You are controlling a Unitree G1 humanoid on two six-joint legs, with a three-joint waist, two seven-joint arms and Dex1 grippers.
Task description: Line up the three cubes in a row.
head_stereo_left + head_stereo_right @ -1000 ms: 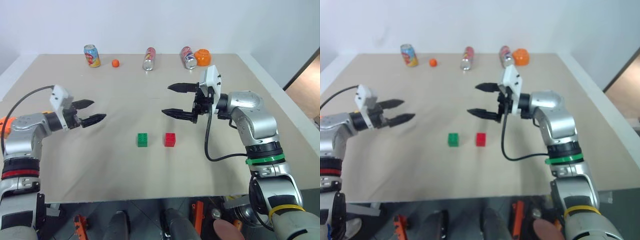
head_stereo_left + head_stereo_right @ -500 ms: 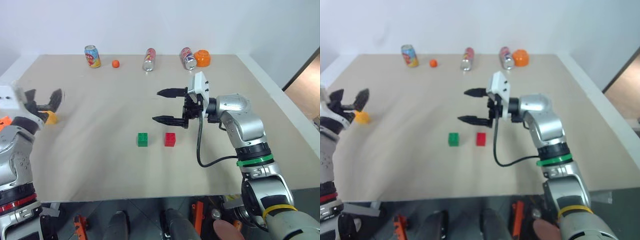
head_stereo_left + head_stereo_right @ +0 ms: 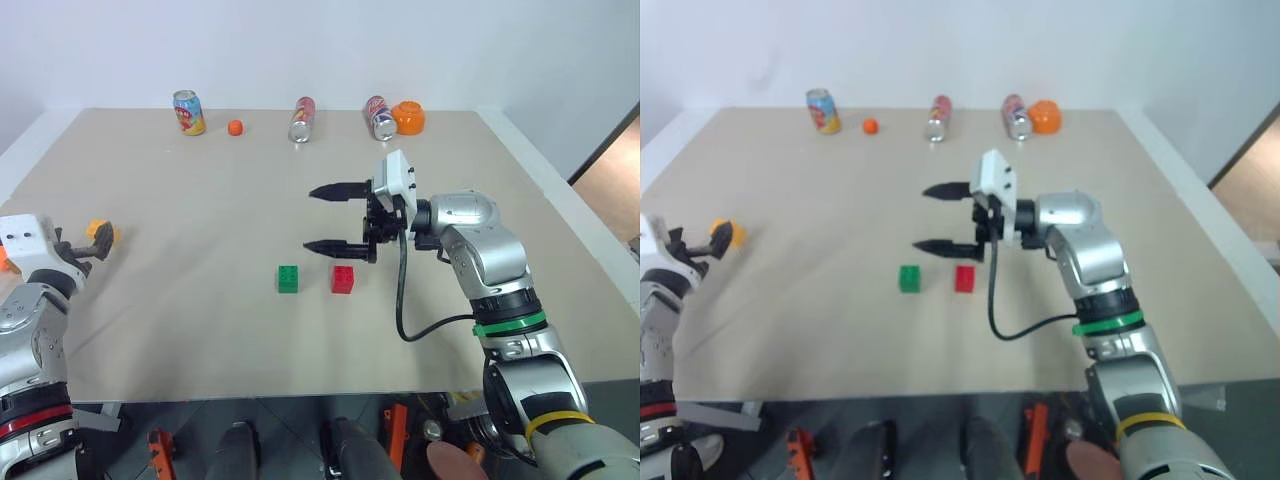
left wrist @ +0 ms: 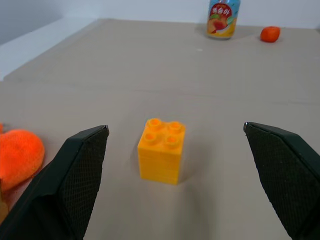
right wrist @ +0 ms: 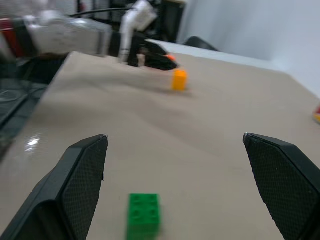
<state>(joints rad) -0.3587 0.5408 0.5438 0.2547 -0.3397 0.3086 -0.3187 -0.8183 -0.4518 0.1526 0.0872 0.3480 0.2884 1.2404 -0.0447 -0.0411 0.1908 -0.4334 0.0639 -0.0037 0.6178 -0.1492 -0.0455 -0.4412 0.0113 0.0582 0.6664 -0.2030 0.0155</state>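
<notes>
The green cube point(image 3: 288, 279) and the red cube point(image 3: 342, 279) sit side by side near the table's middle, a small gap between them. The yellow-orange cube point(image 3: 100, 233) stands alone near the table's left edge. My left gripper point(image 3: 88, 246) is open and points straight at it; in the left wrist view the cube point(image 4: 161, 157) sits just beyond the fingertips, centred between them, untouched. My right gripper point(image 3: 309, 219) is open and points left, hovering just behind the red cube with nothing in it. The right wrist view shows the green cube point(image 5: 143, 215) below and the yellow-orange cube point(image 5: 179, 80) far off.
Along the table's far edge stand an upright soda can point(image 3: 187, 112), a small orange ball point(image 3: 234, 127), two cans lying down point(image 3: 301, 118) point(image 3: 379, 117) and an orange pumpkin toy point(image 3: 407, 117). An orange soft thing point(image 4: 17, 155) lies beside the left gripper.
My left arm has swung out to the left and turned so its gripper now faces the yellow-orange cube. The right gripper has drifted slightly left and nearer the red cube.
</notes>
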